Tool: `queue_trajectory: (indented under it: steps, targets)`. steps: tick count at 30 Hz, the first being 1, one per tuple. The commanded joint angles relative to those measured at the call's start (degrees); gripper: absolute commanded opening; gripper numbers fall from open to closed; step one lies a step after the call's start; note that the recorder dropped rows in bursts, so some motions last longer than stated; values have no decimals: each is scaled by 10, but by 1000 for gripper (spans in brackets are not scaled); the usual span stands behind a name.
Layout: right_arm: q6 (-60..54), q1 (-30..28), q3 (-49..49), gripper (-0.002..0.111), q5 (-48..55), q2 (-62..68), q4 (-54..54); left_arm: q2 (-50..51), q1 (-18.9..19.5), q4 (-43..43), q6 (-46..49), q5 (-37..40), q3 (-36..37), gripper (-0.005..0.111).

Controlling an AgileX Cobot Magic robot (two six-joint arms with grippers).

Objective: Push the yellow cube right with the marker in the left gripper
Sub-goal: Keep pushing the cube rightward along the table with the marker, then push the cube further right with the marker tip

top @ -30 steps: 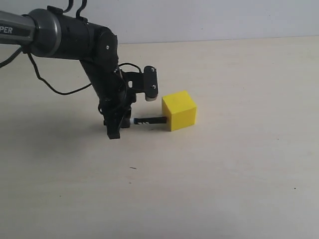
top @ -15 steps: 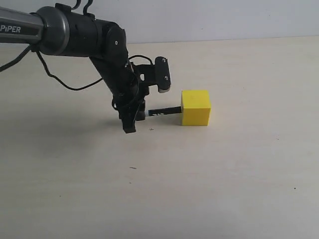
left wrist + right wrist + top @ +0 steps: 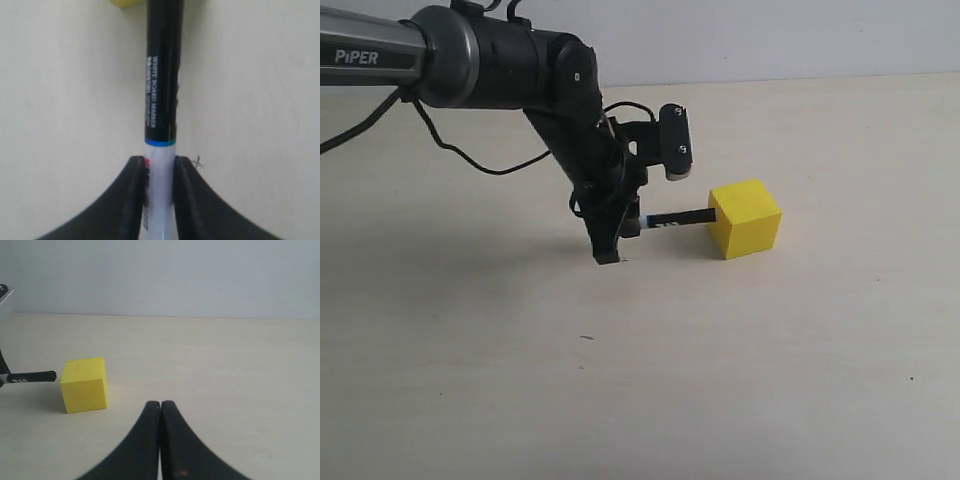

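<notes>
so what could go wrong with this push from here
1. The marker meets the yellow cube high up and off-centre on its face, so the cube may spin and let the tip slide off.
2. The left gripper clamps only the white end of the marker, so the long overhang could swivel or slip back in the grip.

Dark grey arm (image 3: 380, 57) lettered "PiPER" in white, silver ring (image 3: 460, 55), looping black cables (image 3: 505, 172); black left tool (image 3: 159, 167) and right tool (image 3: 160, 404) with curved, tapering fingers.
</notes>
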Motion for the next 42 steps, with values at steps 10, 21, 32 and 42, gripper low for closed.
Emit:
queue_trajectory:
  steps: [10,21,32,42]
  targets:
    - [-1,-3,3,0,-3,-3,-2,17,1,20,-113,52,-43,0]
    - [-1,-3,3,0,-3,-3,-2,61,-21,83,-140,126,-116,0]
    - [-1,-3,3,0,-3,-3,-2,85,-39,128,-228,121,-153,0]
    - [-1,-3,3,0,-3,-3,-2,111,-76,174,-237,96,-181,0]
